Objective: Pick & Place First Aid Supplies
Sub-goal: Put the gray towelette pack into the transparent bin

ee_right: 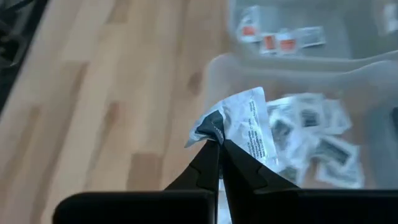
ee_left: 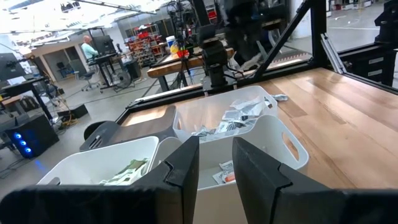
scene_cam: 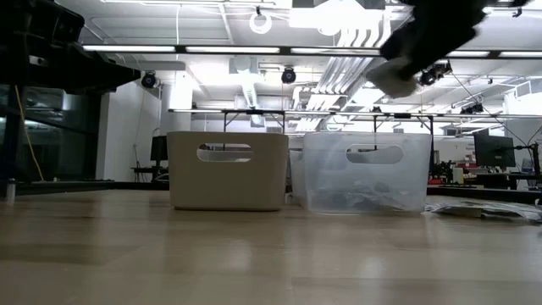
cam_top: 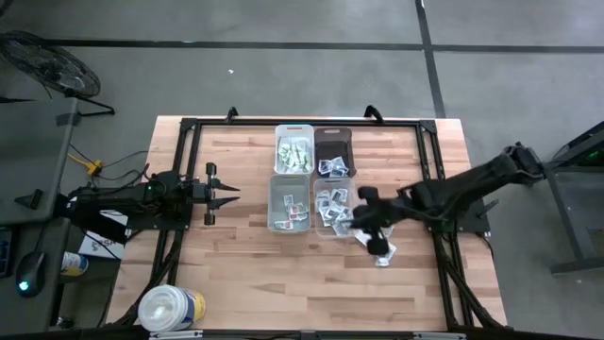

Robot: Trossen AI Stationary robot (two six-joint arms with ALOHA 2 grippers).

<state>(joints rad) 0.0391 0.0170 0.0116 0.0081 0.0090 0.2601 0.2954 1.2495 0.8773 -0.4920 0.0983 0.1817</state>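
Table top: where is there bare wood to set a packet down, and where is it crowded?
Bare wood lies between the left gripper and the four bins, and along the near edge between the round tub and the loose packets. Crowded around the right gripper, shut on a packet beside the clear bin.

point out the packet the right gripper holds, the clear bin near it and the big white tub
held packet (ee_right: 249, 124), right wrist view, on its printed face
clear bin (scene_cam: 367, 172), low view, on its front wall
white tub (cam_top: 170, 309), high view, on its lid
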